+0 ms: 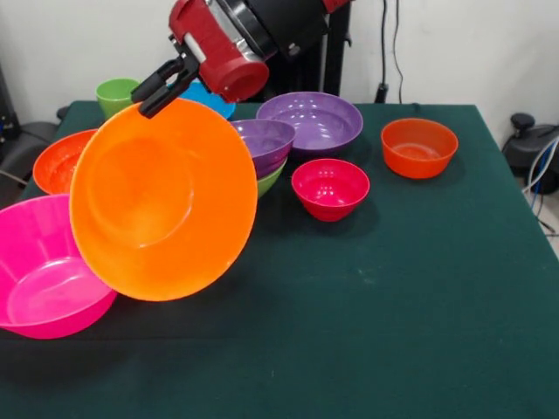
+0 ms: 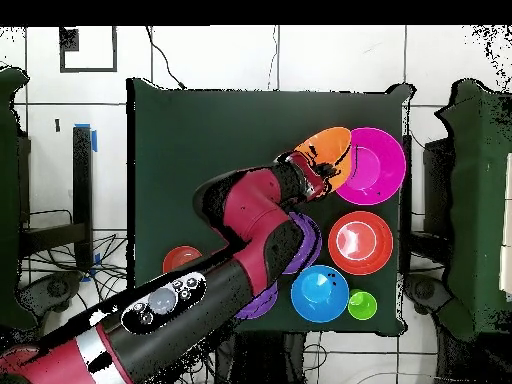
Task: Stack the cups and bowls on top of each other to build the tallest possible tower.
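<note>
Gripper [image 1: 162, 90] fingers pinch the rim of the large orange bowl [image 1: 163, 201], apparently tipping it on edge beside the large pink bowl [image 1: 39, 271].

Pretty crowded around the big orange bowl [image 1: 162, 201], honestly. It hangs tilted on edge from the pincer [image 1: 169, 83], which is clamped on its top rim, and its lower rim sits right against the big pink bowl [image 1: 39, 271]. Behind the orange bowl, the purple-on-green tower [image 1: 265, 148], a second purple bowl [image 1: 312, 120] and the small magenta bowl [image 1: 330, 188] block the way. In front of the orange bowl the green counter [image 1: 376, 332] is wide open.
</note>
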You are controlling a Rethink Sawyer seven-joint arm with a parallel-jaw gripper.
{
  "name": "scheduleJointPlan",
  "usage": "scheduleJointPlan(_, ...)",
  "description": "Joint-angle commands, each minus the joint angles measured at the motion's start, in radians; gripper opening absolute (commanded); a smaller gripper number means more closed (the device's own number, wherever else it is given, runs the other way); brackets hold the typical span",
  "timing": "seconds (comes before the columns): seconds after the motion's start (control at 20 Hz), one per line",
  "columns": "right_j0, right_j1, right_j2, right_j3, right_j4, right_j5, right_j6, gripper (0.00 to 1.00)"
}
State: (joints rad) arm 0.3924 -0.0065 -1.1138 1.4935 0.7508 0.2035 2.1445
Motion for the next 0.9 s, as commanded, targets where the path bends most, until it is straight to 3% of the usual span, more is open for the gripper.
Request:
scheduleJointPlan(0.05, 0.005, 0.085, 0.079, -0.109, 0.024, 0.058, 0.227, 0.0)
scheduleJointPlan(0.45, 0.025, 0.134, 0.073, -0.129, 0.019, -0.02, 0.244, 0.0)
scheduleJointPlan(0.9, 0.023, 0.085, 0.139, -0.116, -0.039, -0.164, 0.18, 0.0)
